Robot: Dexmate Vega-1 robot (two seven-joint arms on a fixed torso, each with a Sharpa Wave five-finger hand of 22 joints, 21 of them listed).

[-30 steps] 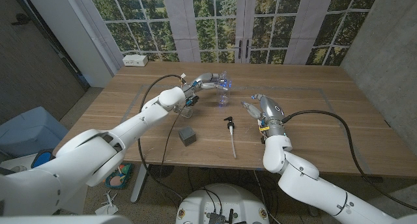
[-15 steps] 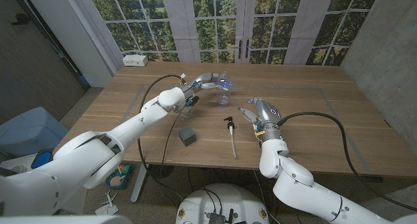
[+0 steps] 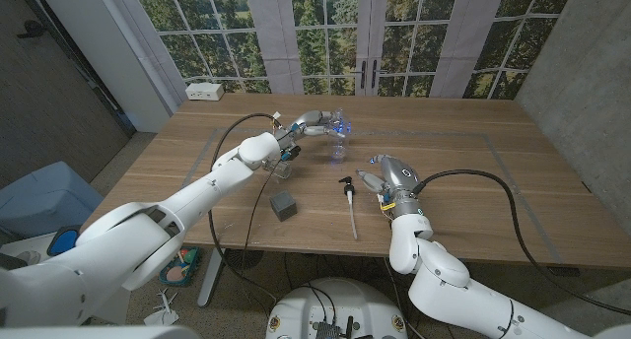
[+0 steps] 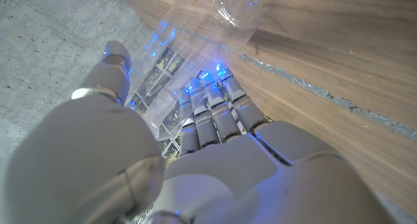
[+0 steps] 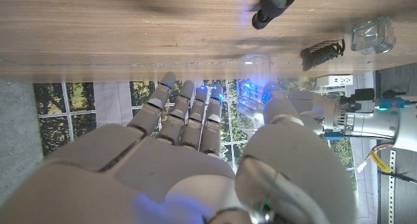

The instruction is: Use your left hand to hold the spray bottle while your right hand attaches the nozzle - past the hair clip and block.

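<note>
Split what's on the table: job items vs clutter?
Job:
- clear spray bottle, gripped by the left hand
- black nozzle with dip tube, lying on the table
- right hand, open beside the nozzle

Clutter:
- grey block
- black hair clip
- white power strip at the far edge

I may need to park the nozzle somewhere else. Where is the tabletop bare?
Bare wood lies right of the right hand toward the table edge. Crowded: spray bottle, left hand, hair clip, block, nozzle.
</note>
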